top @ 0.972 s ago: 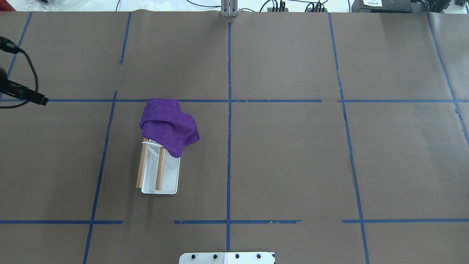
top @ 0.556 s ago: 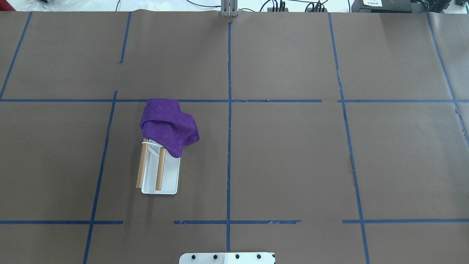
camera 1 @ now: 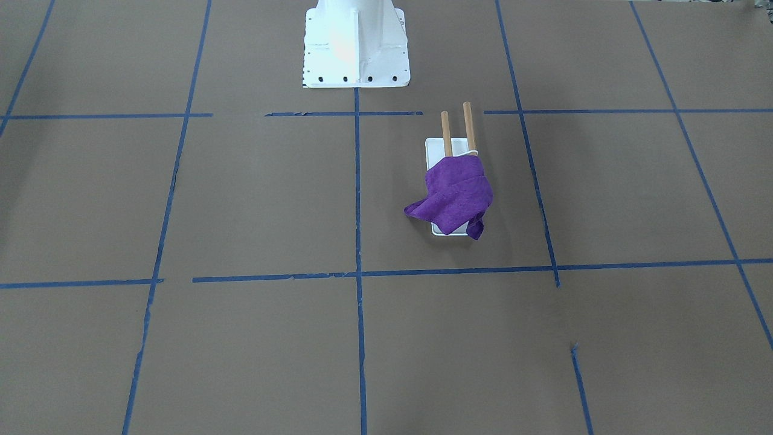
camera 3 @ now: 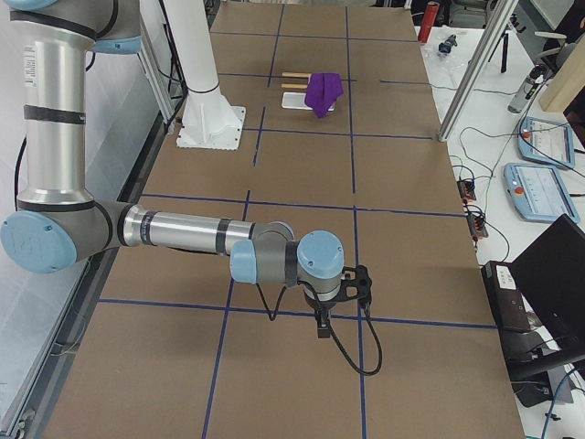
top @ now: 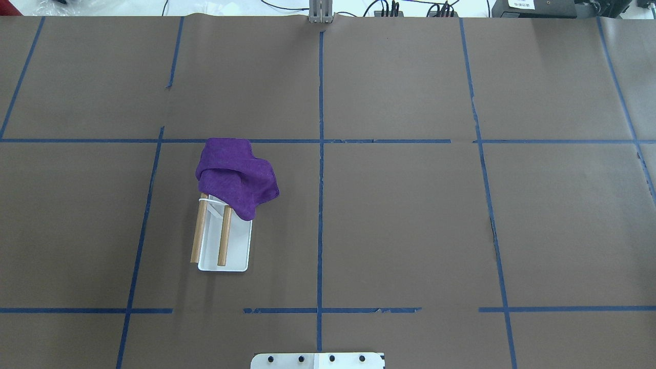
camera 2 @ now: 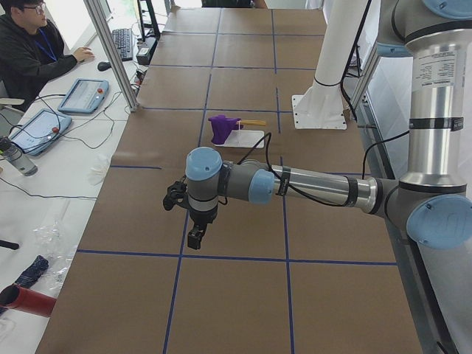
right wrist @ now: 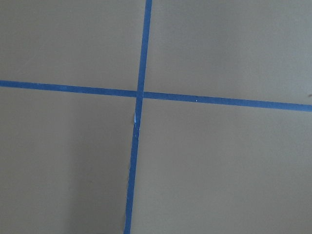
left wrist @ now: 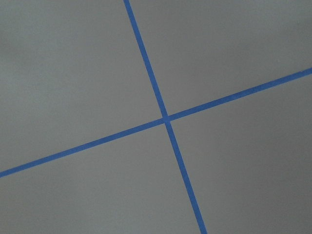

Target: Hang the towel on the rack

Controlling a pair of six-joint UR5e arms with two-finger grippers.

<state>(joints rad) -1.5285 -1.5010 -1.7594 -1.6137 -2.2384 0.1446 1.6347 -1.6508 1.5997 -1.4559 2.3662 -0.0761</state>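
Now, front-facing view: purple towel (camera 1: pixel 454 194) bunched over rack (camera 1: pixel 435 148), right of centre, dowel tips (camera 1: pixel 466 121) bare. Overhead: heap left of centre, corner drooping right. Left side view: left hand (camera 2: pixel 196 237) mid-frame over tabletop (camera 2: pixel 243 295), well apart from towel; open or clenched, cannot tell. Right side view: right hand (camera 3: pixel 322 326) likewise. Towel likely light, soft, floppy; pinch loose corner.
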